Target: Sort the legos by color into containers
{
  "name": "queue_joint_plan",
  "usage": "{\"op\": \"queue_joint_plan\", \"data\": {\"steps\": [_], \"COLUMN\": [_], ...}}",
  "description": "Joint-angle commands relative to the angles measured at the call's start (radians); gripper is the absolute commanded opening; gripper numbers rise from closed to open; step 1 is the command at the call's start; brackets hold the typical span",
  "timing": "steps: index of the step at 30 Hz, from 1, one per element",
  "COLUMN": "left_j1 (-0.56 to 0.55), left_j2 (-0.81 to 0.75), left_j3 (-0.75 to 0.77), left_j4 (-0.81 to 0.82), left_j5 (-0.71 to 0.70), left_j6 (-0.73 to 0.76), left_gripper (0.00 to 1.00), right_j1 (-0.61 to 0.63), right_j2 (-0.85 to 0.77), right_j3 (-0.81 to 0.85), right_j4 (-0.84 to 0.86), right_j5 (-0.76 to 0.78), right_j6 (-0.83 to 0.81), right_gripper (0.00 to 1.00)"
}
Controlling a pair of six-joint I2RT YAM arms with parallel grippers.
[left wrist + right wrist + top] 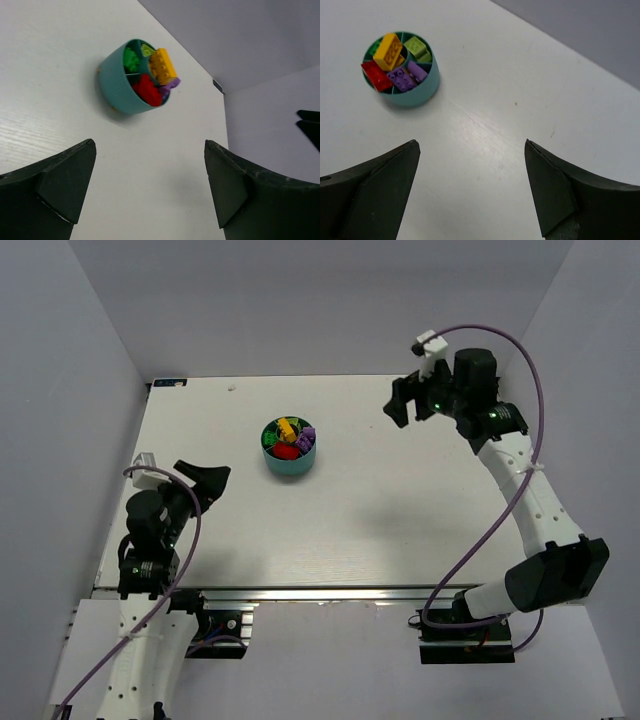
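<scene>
The round teal bowl (289, 466) stands on the white table, left of its middle. Its compartments hold the legos: red (285, 451), orange/yellow (288, 427), purple (307, 435) and green (271, 439) bricks. The bowl also shows in the left wrist view (119, 82) and in the right wrist view (422, 92), where an orange/yellow brick (389, 50) lies on top. My left gripper (212, 480) is open and empty, near the table's left side, well short of the bowl. My right gripper (402, 405) is open and empty, raised at the far right.
The white table (400, 510) is enclosed by pale grey walls on the left, back and right. A purple cable (520, 490) loops beside the right arm. No loose bricks show on the table top.
</scene>
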State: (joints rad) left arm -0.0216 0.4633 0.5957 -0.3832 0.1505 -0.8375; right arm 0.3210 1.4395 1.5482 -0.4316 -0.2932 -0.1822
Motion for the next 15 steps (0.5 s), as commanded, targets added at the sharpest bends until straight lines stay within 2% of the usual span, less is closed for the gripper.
{"op": "queue_joint_plan", "data": {"steps": [1,4,9,15], "left_j1": [0.005,0.003,0.003,0.003], "left_j2": [0.072,0.126,0.161,0.137], "left_j3": [0.087,0.127,0.162,0.181], "left_j4": [0.092,0.107,0.118,0.112], "left_j5": [0.139,0.193,0.221,0.216], "left_j6": [0.035,0.054,0.058,0.035], "left_gripper": [0.98,0.98,0.98,0.98], "right_j1": [-0.075,-0.122,-0.134,-0.134], "right_j2": [-0.062,-0.116,-0.207,-0.321], "right_j3": [-0.079,-0.138,-0.255,-0.387], "right_j4": [-0.108,-0.118,-0.108,-0.042], "right_j5": [-0.158,-0.130,0.023,0.140], "right_j6": [0.040,0.055,0.108,0.155], "right_gripper": [0.89,0.89,0.89,0.89]}}
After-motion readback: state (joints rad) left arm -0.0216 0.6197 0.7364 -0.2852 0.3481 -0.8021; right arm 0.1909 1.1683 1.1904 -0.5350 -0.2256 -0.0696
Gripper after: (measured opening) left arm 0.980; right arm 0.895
